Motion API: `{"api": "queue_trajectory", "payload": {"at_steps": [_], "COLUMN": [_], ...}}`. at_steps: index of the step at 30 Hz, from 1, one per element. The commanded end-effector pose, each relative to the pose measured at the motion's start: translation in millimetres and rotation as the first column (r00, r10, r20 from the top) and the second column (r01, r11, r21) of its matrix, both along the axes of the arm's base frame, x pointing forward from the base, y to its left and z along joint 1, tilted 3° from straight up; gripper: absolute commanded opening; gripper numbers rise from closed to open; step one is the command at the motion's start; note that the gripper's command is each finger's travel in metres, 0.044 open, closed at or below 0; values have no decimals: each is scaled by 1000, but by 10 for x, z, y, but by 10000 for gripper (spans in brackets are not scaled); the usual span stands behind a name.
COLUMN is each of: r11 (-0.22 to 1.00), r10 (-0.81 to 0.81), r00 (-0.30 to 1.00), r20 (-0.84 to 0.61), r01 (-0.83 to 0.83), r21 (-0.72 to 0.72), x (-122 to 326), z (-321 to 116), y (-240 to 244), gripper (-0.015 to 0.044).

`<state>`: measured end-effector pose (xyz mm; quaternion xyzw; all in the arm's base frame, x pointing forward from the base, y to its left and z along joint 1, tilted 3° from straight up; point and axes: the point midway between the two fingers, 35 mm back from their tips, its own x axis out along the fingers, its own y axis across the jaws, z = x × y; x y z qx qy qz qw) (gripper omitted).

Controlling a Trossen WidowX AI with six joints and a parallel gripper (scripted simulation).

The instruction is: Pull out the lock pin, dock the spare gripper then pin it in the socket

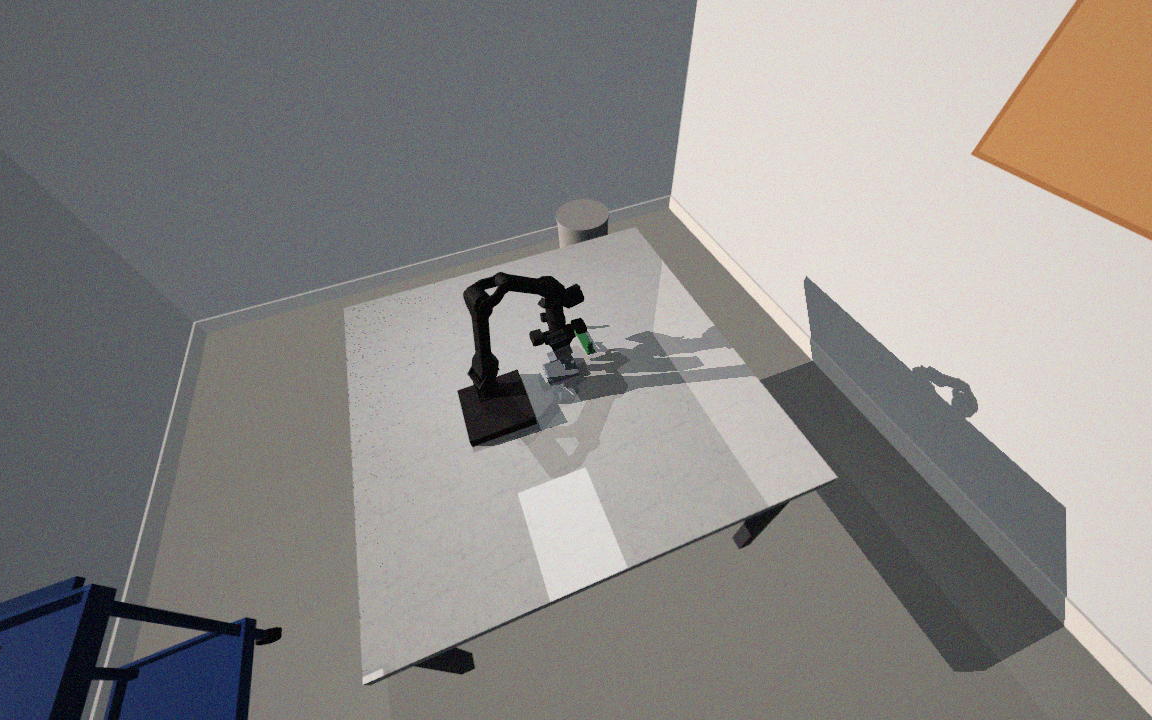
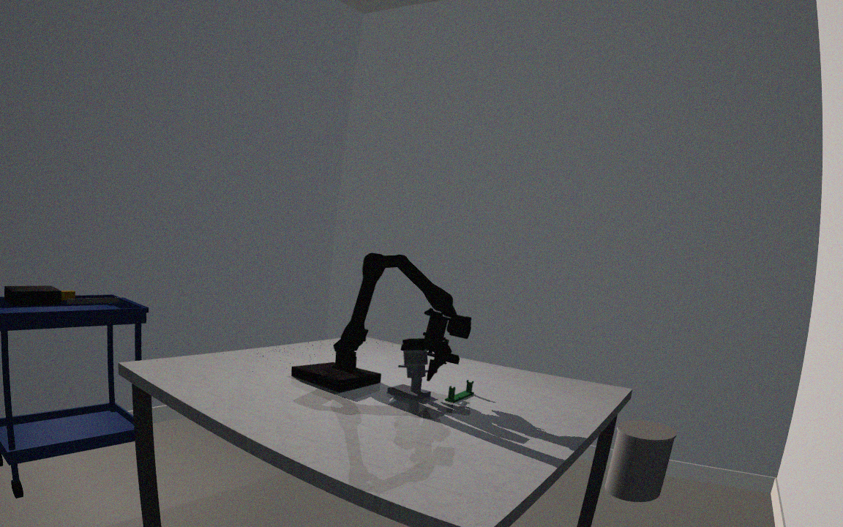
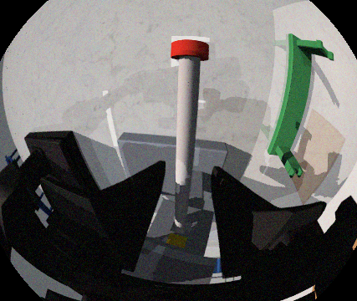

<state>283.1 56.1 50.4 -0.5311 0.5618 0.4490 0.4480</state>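
Wrist view — fingers parted, lock pin loose between them.
Gripper (image 1: 565, 360) (image 2: 431, 378) (image 3: 188, 170) released; smooth white lock pin (image 3: 187, 109), round shaft, red collar-like head, much shaft exposed, lower end at shadowed grey mount (image 1: 562, 368) (image 2: 408, 391) (image 3: 174, 148). Docking and locking unconfirmed; pin work and final withdrawal probably remain. Beyond — matte green forked bracket (image 1: 584, 342) (image 2: 460, 395) (image 3: 295, 92), nothing in its forks; faintly mottled, glossy tabletop (image 1: 437, 528) (image 2: 267, 419) (image 3: 136, 38).

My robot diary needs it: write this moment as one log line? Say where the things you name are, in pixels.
gripper (image 1: 566, 357) (image 2: 430, 378) (image 3: 188, 170): open | red-topped pin (image 3: 187, 104): between fingers, ungripped | green stand (image 1: 584, 342) (image 2: 459, 395) (image 3: 293, 96): on table (image 1: 437, 537) (image 2: 247, 419) (image 3: 145, 42)
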Motion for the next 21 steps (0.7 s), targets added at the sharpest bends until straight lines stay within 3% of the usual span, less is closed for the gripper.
{"api": "queue_trajectory", "payload": {"at_steps": [1, 21], "r11": [1000, 1000], "r10": [-1, 10], "r00": [1000, 1000], "r20": [1, -5], "r01": [1, -10], "r21": [0, -5], "x": [2, 6], "z": [0, 334], "y": [0, 235], "gripper": [200, 200]}}
